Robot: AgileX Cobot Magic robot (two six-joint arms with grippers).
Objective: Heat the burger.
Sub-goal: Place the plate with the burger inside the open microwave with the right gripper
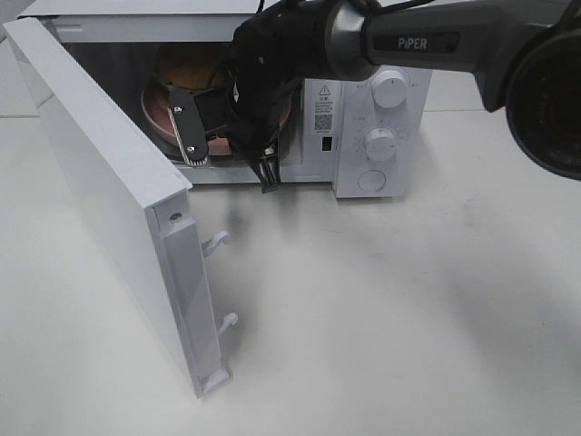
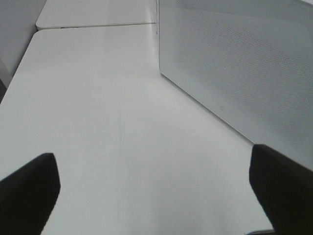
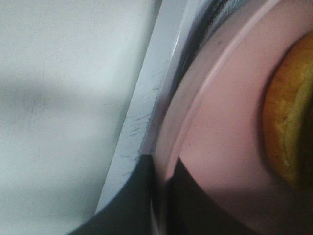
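Inside, the burger (image 1: pixel 189 64) sits on a pink plate (image 3: pixel 220 127) in the microwave (image 1: pixel 410 127), just beyond the right pincer (image 3: pixel 159 196), whose tips are pressed together on the plate's near rim (the door (image 1: pixel 100 173) stands wide open). Only its glossy golden-brown bun shows, orange-yellow up close; the fillings are hidden behind the arm. Well away from it, the left pincer (image 2: pixel 154 166) hangs spread apart over the tabletop (image 2: pixel 98 122), beside the door's perforated panel.
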